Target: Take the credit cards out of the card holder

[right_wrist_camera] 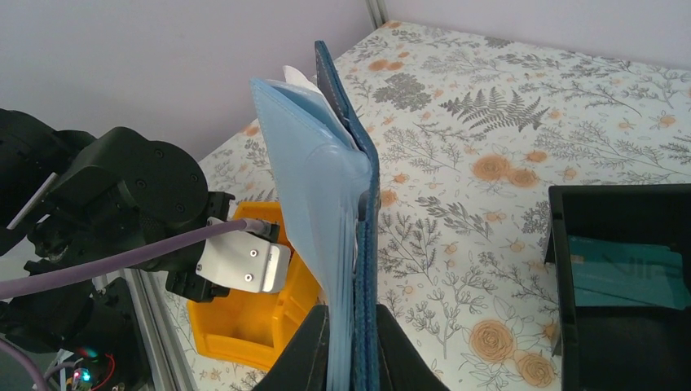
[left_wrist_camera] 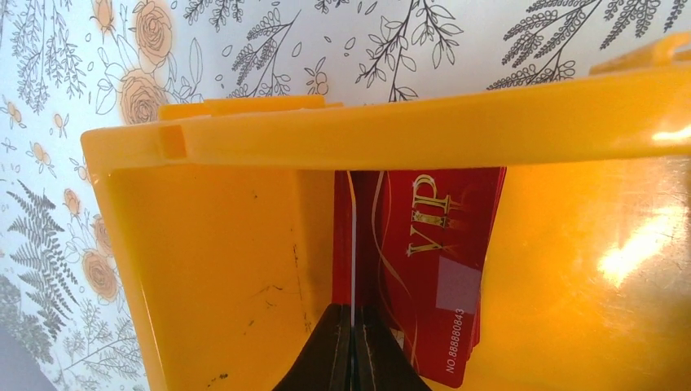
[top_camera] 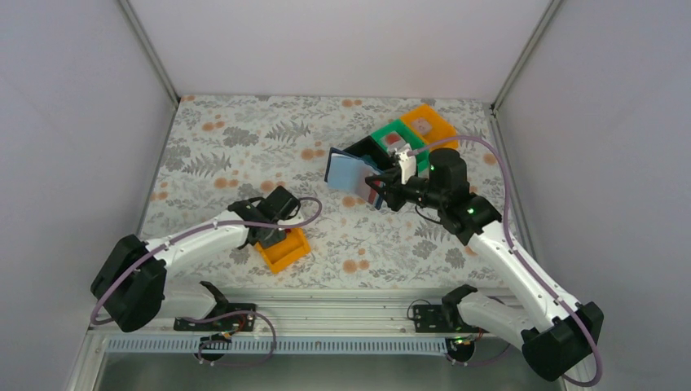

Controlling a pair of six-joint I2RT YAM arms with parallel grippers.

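1. Card holder (top_camera: pixel 352 173): I see it clamped in the right gripper (right_wrist_camera: pixel 352 326), held off the table (top_camera: pixel 244 147) just beside the black bin (right_wrist_camera: pixel 562 244). Its long axis runs straight out from the jaws, pale sleeves on the left, navy cover on the right.
2. Left gripper (left_wrist_camera: pixel 353 326): clenched on a thin card (left_wrist_camera: pixel 354 236) seen edge-on, inside the near orange bin (left_wrist_camera: pixel 212 244), with a red VIP card (left_wrist_camera: pixel 432 261) alongside.
3. Teal card (right_wrist_camera: pixel 627 277): lies flat in the black bin.

orange bin (left_wrist_camera: pixel 212 244): glossy plastic, scuffed
credit card (left_wrist_camera: pixel 440 236): shiny red plastic
card holder (right_wrist_camera: pixel 314 195): smooth translucent plastic sleeves
table cover (top_camera: pixel 244 155): matt floral print
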